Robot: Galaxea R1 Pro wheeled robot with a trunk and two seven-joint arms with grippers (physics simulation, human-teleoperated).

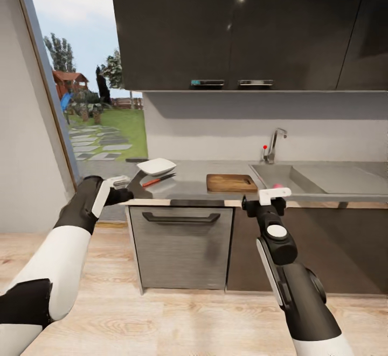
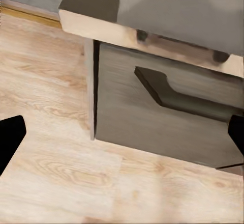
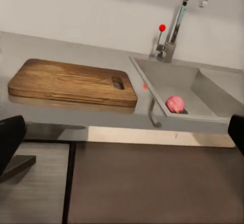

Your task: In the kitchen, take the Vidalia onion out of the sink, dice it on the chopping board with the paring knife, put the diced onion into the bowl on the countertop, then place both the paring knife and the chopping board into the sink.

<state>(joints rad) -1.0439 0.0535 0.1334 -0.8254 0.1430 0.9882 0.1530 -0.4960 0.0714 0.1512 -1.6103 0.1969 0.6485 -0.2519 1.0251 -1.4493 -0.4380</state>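
- I saw the Vidalia onion (image 3: 175, 104) lying in the sink (image 3: 213, 94), right of the chopping board (image 3: 71, 81).
- The paring knife (image 1: 158, 180) lay beside the bowl (image 1: 156, 166).
- My right gripper (image 1: 264, 200) and left gripper (image 1: 123, 187) hung before the countertop (image 1: 194, 180), both spread open, holding nothing.

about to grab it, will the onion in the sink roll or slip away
Likely to roll: the Vidalia onion is a smooth round ball lying loose on the sink floor. Probably slippery under a claw, yet small and likely light.
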